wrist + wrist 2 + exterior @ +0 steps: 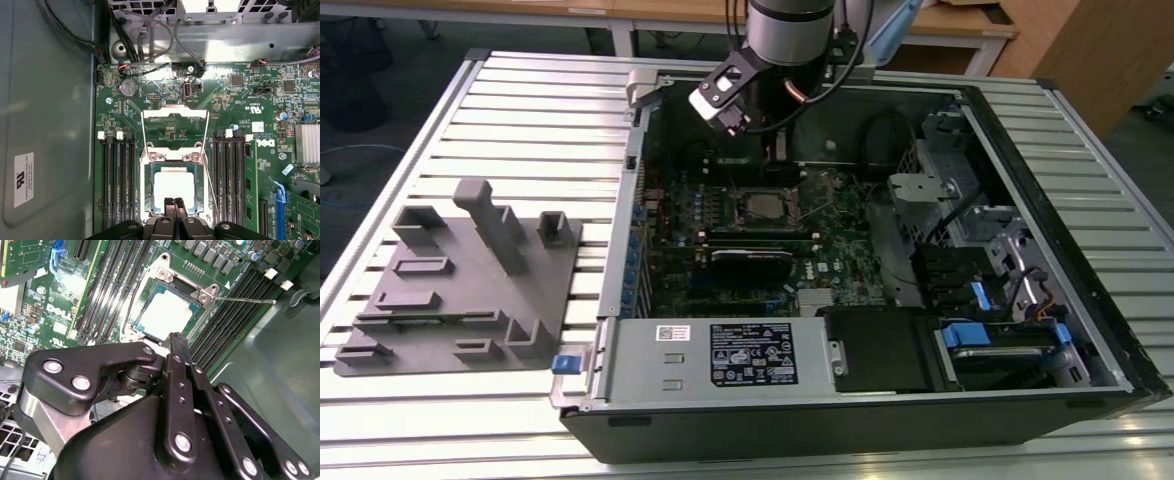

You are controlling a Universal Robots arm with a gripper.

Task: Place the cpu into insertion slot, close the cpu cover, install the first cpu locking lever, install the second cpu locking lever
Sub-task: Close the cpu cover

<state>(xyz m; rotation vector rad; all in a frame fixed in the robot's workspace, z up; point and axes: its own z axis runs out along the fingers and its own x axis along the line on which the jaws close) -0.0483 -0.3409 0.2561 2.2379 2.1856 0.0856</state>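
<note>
Four steps on the list, and stuck on how to do the current one properly. Any tips? — pcb_pete

Guessing cover-closing time. Going by both wrist views: cpu [174,187] lying flat and square in the insertion slot [148,192], top fully bare, and the fingers [169,206] pinched together with nothing between them, tips right at one edge of the cpu. Touching or just above, can't tell. — sam_sockets

And the cpu cover [175,114]? — pcb_pete

Looks tipped up off the slot in the first wrist view, green board [172,132] showing through its cut-out. Hard to judge the angle. Push on the metal frame only, never on the cpu. Bring it down slow and even, checking for a flat sit all round. Steer clear of the locking lever [245,300], poking out sideways over the memory slots [232,322] in the second wrist view. Easy to snag, probably. Stop at any resistance and recheck the seating instead of forcing it. — sam_sockets
</note>
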